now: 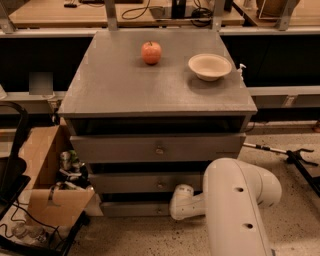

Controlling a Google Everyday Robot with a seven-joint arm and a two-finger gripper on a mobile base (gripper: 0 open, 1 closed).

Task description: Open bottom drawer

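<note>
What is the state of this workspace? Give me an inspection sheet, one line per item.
Surface: grey cabinet top, level, carrying two things.
Job's things: bottom drawer, the lowest of three grey fronts, not visibly pulled out; its knob can be made out.
Clutter: apple and bowl on the top, apart; open cardboard box of odds and ends left of the cabinet.
Grippers: white hand low at the bottom drawer's front, right of centre.
Cables: black cables on the bench behind; thin cord on the floor, lower left.
Surroundings: speckled floor; black stand leg on the floor to the right.
</note>
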